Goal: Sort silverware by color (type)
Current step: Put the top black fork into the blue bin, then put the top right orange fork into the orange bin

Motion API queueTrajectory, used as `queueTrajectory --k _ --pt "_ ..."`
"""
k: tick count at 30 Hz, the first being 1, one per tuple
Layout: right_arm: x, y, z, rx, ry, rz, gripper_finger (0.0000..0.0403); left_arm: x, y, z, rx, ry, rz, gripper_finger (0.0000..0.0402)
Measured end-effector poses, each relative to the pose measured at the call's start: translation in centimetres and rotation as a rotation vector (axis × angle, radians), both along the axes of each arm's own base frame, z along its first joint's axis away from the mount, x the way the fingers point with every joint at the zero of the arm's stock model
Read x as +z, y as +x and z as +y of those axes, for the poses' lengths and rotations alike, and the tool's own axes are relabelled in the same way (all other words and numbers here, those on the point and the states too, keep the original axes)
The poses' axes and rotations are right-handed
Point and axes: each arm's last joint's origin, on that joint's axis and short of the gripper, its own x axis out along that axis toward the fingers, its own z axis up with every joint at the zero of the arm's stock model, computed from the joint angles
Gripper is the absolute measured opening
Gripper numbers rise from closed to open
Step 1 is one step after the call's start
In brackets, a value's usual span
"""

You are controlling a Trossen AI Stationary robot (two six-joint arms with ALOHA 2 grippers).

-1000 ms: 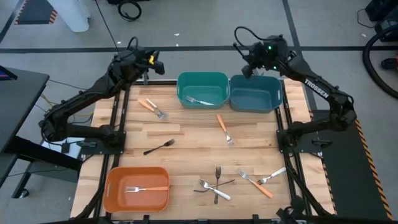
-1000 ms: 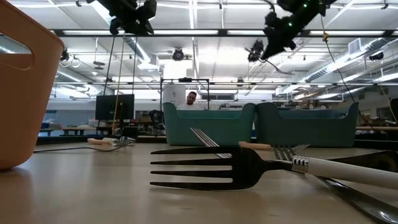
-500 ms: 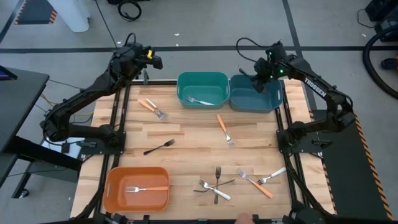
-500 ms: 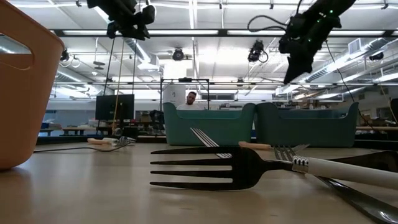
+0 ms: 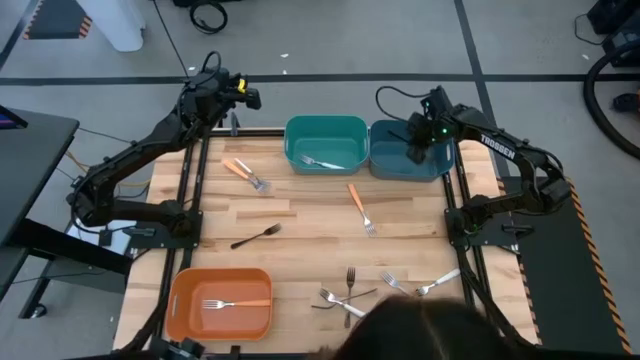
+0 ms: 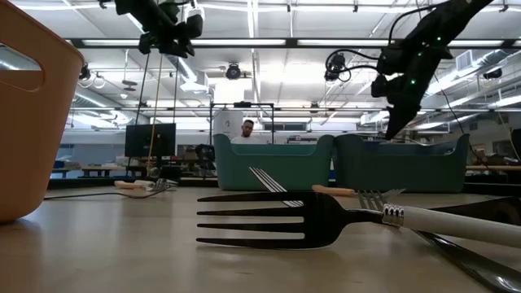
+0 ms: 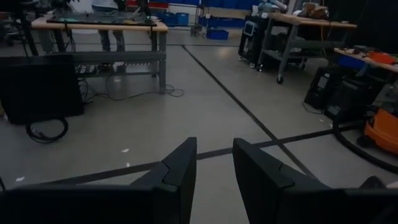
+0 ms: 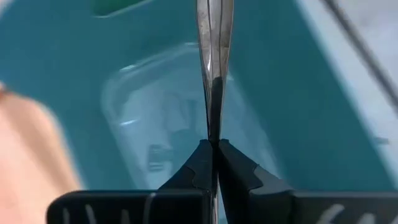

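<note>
The right tool (image 5: 418,150) hangs over the blue-grey bin (image 5: 384,163) at the far side of the desk (image 5: 300,215), and its wrist view shows the two fingers (image 8: 202,165) clenched on a thin dark fork (image 8: 213,56) seen edge-on, so its tines cannot be made out; in the high view that fork's dark end sticks out to the left of the tool. The left tool (image 5: 238,96) is raised by the desk's far left corner, its fingers (image 7: 180,171) parted with nothing between them. A light-handled fork (image 5: 320,162) lies in the teal bin (image 5: 297,130), and an orange-handled fork (image 5: 236,303) lies in the orange bin (image 5: 183,285) at the near left. Loose on the desk are an orange fork near the left tool (image 5: 245,173), a black fork (image 5: 256,236) and an orange fork mid-desk (image 5: 360,207). At the near edge a cluster of crossed forks (image 5: 345,295) is partly hidden by a dark head of hair (image 5: 430,330), which cuts off anything beneath it.
</note>
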Motion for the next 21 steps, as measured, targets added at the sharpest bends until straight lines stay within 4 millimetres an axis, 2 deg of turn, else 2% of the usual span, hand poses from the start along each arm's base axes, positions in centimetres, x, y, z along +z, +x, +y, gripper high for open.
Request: queueTrajectory --k 15,17,21 --pt "0.1 0.2 0.1 -0.057 -0.043 0.078 0.0097 -1.5 1.2 0.8 -0.013 -0.043 0.058 0.0114" --pt "0.8 0.5 0.0 -0.101 -0.067 0.077 0.0101 -1.5 1.4 0.7 -0.035 -0.045 0.056 0.0114" --pt "3.0 1.1 -0.3 -0.199 -0.083 -0.001 0.0102 -1.0 1.5 0.0 -0.188 -0.055 0.024 0.0114"
